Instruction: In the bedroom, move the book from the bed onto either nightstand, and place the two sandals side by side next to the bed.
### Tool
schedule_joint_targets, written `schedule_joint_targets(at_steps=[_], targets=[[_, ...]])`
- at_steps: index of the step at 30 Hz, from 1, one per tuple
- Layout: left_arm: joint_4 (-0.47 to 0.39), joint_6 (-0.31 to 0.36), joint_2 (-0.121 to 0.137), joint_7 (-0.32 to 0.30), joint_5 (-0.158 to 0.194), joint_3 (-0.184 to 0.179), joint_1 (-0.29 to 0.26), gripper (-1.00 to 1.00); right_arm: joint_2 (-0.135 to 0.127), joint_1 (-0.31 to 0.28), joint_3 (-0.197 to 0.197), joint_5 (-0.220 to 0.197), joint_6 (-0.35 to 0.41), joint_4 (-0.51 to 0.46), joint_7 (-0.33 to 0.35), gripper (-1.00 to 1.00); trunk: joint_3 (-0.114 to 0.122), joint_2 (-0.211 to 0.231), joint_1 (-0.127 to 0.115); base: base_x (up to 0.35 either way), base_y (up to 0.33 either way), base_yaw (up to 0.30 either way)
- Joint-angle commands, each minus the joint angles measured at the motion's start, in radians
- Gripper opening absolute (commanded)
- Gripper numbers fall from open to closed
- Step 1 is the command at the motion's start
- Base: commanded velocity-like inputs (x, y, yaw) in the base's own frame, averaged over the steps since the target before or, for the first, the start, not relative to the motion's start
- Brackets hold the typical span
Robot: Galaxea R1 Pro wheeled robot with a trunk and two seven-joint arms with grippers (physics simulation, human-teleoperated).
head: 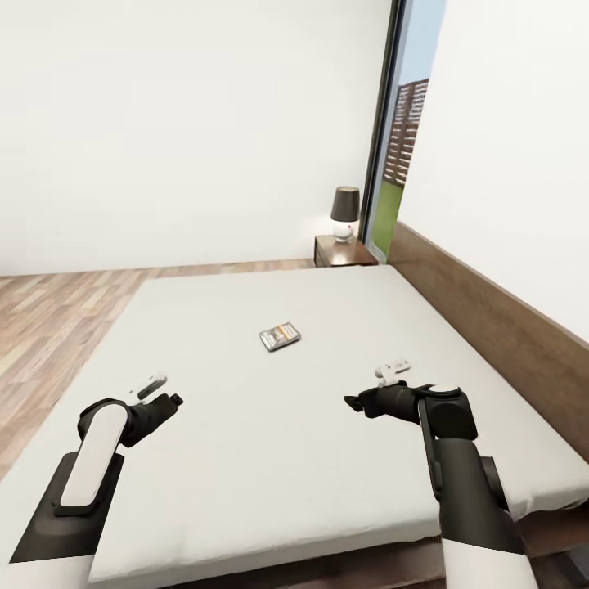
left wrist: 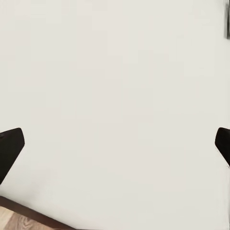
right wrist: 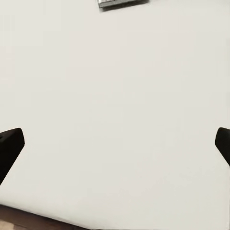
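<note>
Head view's got the book (head: 280,336) lying mid-mattress on the bed (head: 204,458), wood floor (head: 49,319) alongside, left gripper (left wrist: 115,146) and right gripper (right wrist: 115,146) both spread wide, empty.

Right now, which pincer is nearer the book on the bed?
Right. The right pincer hangs short of the book, slightly to its right; the left pincer is farther off, to its left.

Bright, even light, soft shadows, sharp
</note>
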Motion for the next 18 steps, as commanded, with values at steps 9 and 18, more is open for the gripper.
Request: schedule_joint_targets(at_steps=[9,18], targets=[[-0.001,0.002,0.000,0.010,0.010,0.000,-0.001,1.00,0.001,-0.001,-0.003,0.009,0.003,-0.001,0.010,1.00,-0.001,-0.001,0.000,0.246,-0.257,0.283],[-0.001,0.002,0.000,0.010,0.010,0.001,-0.001,1.00,0.001,-0.001,-0.003,0.009,0.003,-0.001,0.010,1.00,-0.001,-0.001,0.000,0.158,-0.164,0.283]])
